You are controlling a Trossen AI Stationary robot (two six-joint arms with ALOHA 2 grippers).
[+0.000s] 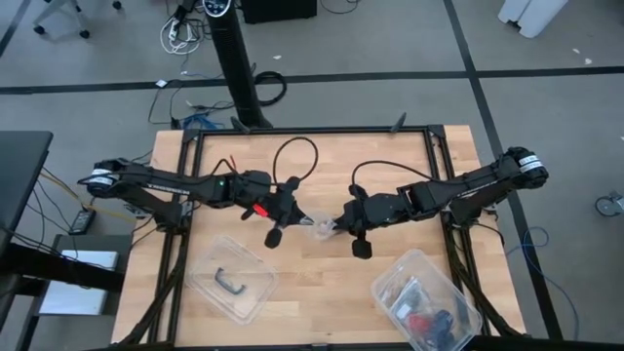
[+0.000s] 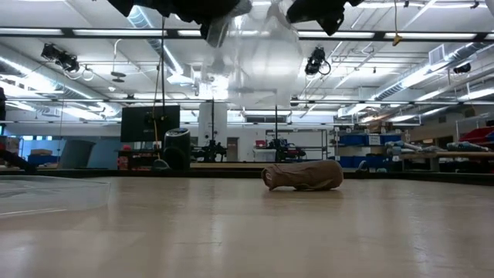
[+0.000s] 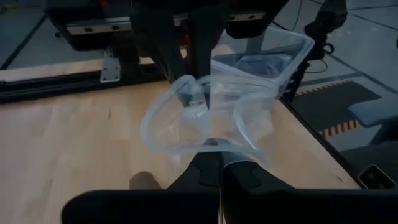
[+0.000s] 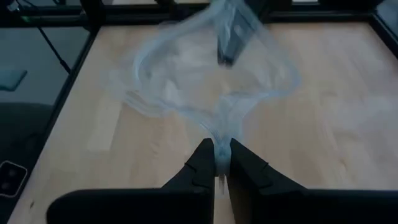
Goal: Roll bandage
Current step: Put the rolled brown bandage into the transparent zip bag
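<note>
Now both pincers (image 1: 298, 221) (image 1: 337, 227) pinch clear bag (image 3: 211, 115).

On the wooden table (image 1: 322, 292), a clear plastic bag (image 1: 320, 227) is seen raised above its middle, while a clear tub lid with a black handle (image 1: 232, 283) and a clear tub of small items (image 1: 425, 302) are set near its front edge

tan bandage (image 2: 302, 175), clear bag (image 2: 262, 58), black tools
</note>
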